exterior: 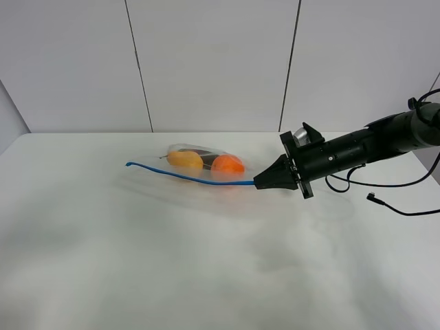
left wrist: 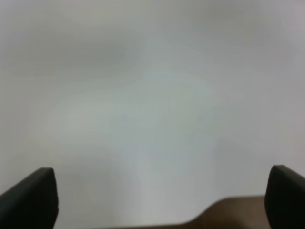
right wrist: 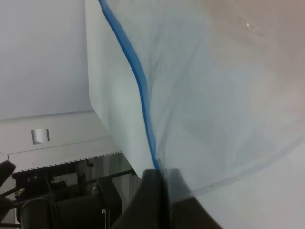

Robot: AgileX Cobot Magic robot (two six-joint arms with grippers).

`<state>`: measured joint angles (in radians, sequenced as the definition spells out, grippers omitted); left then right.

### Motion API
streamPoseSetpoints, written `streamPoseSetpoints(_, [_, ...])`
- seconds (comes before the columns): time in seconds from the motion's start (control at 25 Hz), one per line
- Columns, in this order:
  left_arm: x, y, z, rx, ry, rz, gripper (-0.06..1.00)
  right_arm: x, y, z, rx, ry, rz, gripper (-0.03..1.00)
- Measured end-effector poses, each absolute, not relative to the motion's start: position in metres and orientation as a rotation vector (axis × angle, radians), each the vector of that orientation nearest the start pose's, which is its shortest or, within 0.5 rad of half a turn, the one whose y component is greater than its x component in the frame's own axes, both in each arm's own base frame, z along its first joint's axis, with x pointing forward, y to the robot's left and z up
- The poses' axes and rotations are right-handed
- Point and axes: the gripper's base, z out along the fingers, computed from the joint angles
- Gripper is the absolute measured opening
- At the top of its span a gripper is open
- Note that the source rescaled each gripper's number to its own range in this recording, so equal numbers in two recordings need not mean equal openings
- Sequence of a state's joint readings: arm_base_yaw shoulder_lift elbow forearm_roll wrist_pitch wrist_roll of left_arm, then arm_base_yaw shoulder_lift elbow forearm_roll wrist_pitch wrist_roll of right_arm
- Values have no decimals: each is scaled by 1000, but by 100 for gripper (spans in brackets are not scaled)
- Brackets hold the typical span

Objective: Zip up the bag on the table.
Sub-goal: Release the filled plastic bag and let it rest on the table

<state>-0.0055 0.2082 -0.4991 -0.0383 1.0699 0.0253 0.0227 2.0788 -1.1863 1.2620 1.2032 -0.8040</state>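
The clear bag (exterior: 199, 165) lies on the white table (exterior: 206, 268), near the back middle, with a yellow fruit (exterior: 184, 159) and an orange fruit (exterior: 227, 165) inside. Its blue zipper strip (exterior: 180, 176) runs along the near edge. My right gripper (exterior: 260, 183) is shut on the right end of that strip. The right wrist view shows the strip (right wrist: 136, 71) running into the closed right gripper (right wrist: 159, 174), with crinkly film (right wrist: 214, 95) beside it. My left gripper (left wrist: 161, 198) is open and empty over a blurred pale surface. It is out of the exterior high view.
A black cable (exterior: 402, 210) lies on the table at the right, below the right arm (exterior: 364, 148). The table's far edge meets a white panelled wall (exterior: 213, 62). The right wrist view shows the table edge with a dark stand (right wrist: 62, 200) beyond it.
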Motion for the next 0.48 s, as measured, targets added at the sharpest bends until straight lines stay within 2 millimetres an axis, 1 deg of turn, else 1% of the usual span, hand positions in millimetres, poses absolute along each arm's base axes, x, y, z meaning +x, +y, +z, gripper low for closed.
streamPoseSetpoints(0.24, [-3, -3, 276, 34, 2066, -34, 100, 363, 89, 144, -49, 2640, 1613, 1])
streamPoseSetpoints(0.32, [-6, -3, 276, 34, 2052, -35, 100, 363, 89, 144, -40, 2644, 1614, 5])
streamPoseSetpoints(0.36, [-6, -3, 276, 34, 2049, -35, 100, 363, 89, 144, -32, 2649, 1615, 9])
streamPoseSetpoints(0.4, [-6, -3, 276, 34, 2049, -35, 100, 362, 89, 144, -26, 2655, 1615, 17])
streamPoseSetpoints(0.48, [-6, -3, 276, 34, 2049, -35, 100, 362, 89, 143, -34, 2669, 1607, 38])
